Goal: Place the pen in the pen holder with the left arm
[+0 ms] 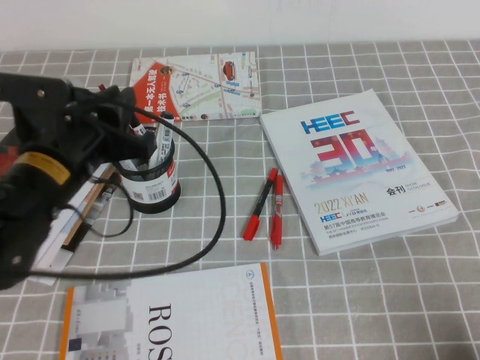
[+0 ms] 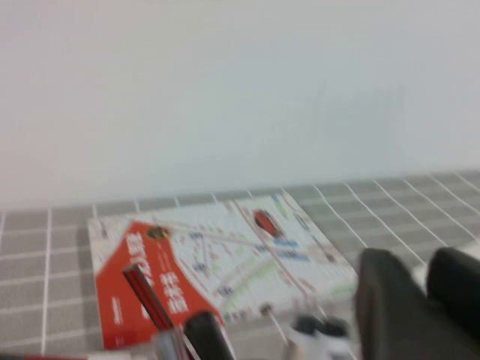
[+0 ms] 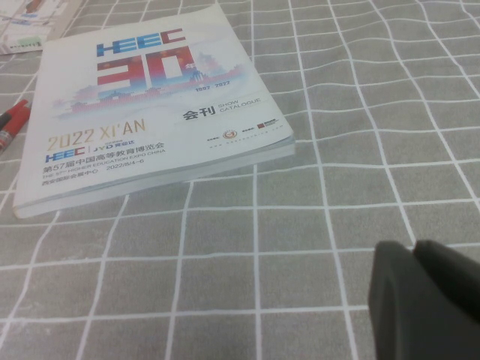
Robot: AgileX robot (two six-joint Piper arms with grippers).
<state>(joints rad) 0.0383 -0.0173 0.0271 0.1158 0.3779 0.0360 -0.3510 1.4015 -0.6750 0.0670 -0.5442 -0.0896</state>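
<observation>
ROS booklet (image 1: pixel 172 322) nearest | left pincer (image 1: pixel 154 127) over pen holder (image 1: pixel 154 184), grip unclear | right pincer (image 3: pixel 424 292) pressed together

Books (image 1: pixel 360 169), red pens (image 1: pixel 268 206) on checked table (image 1: pixel 360 300)

Left gripper (image 1: pixel 146 127) raised, right gripper (image 3: pixel 427 289) low

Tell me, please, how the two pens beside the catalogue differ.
The black pen has a black barrel with a red end; the red pen is red throughout. The black pen slants; the red pen lies nearly straight. Both lie flat, tops close together. The left gripper is over the pen holder; the right gripper is above cloth near the catalogue.
</observation>
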